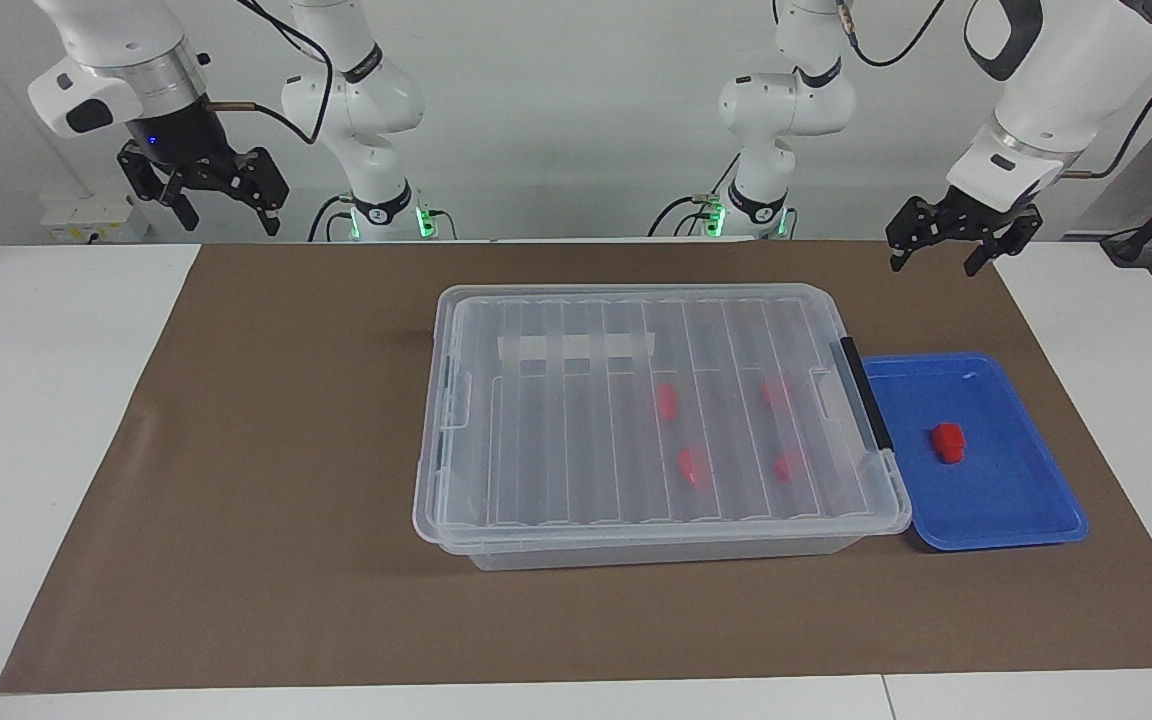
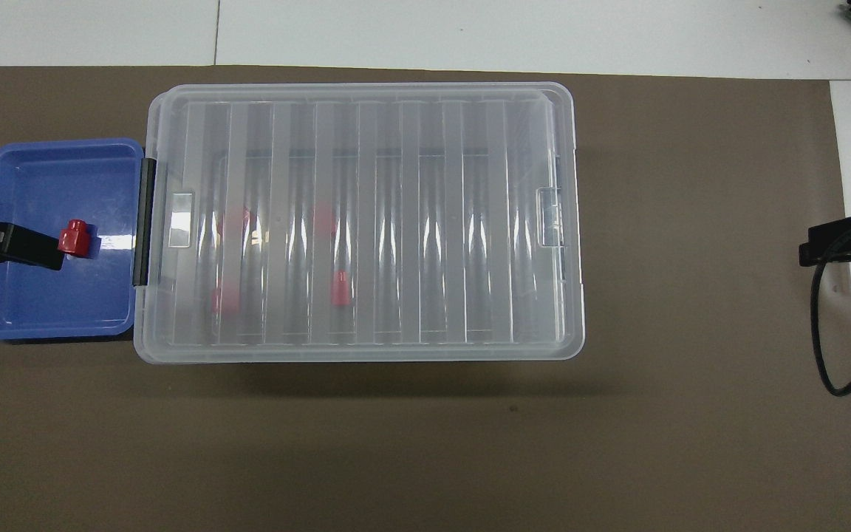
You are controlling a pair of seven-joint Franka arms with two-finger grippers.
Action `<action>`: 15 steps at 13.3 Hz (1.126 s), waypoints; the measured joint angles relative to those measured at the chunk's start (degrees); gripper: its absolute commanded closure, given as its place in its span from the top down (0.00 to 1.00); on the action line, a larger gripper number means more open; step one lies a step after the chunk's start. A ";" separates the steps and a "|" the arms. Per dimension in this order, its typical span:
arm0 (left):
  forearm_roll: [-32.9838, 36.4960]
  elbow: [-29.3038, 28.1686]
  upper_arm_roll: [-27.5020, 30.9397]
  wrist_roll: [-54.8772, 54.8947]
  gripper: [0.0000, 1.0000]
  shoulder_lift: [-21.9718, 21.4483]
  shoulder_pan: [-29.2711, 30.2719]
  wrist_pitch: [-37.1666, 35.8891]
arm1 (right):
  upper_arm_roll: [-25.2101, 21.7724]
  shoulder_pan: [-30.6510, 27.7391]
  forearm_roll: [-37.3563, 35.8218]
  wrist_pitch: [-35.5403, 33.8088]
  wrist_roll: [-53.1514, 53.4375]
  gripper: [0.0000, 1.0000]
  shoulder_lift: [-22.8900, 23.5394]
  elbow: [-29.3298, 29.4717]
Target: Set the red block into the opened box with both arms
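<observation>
A small red block (image 1: 947,442) (image 2: 74,238) lies in the flat blue tray (image 1: 1016,510) (image 2: 26,310) at the left arm's end of the table. The box (image 1: 456,470) (image 2: 366,347), a large clear bin, stands beside the tray with its ribbed lid lying flat on top. Several more red blocks (image 1: 666,400) show through the lid. My left gripper (image 1: 936,262) (image 2: 26,247) hangs open and empty, high over the mat's edge by the tray. My right gripper (image 1: 228,215) (image 2: 835,244) hangs open and empty, raised over the mat's edge at the right arm's end.
A brown mat (image 1: 286,450) covers the middle of the white table. The box's black handle (image 1: 866,405) faces the tray. A black cable (image 2: 832,355) loops down from the right gripper.
</observation>
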 measured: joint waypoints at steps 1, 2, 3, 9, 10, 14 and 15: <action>0.00 0.00 0.00 0.00 1.00 0.00 0.00 0.00 | 0.00 0.08 0.00 0.00 0.00 1.00 0.00 -0.01; 0.00 0.00 0.00 0.00 1.00 0.00 0.00 0.00 | 0.00 0.14 0.00 0.00 0.00 1.00 0.00 -0.03; 0.00 0.00 0.00 0.00 1.00 0.00 0.00 0.00 | 0.00 0.16 0.00 0.00 0.00 1.00 0.00 -0.05; 0.00 0.00 0.00 0.00 1.00 0.00 0.00 0.00 | -0.19 -0.33 0.00 0.08 0.00 1.00 -0.21 -0.06; 0.00 0.00 0.00 0.00 1.00 0.00 0.00 0.00 | -0.18 -0.30 0.00 0.36 0.00 1.00 -0.31 -0.11; 0.00 0.00 0.00 0.00 1.00 0.00 0.00 0.00 | 0.00 0.34 0.09 5.13 0.87 1.00 -0.36 -3.07; 0.00 0.00 0.00 0.00 1.00 0.00 0.00 0.00 | 0.04 1.13 0.13 6.98 2.43 1.00 -0.35 -4.62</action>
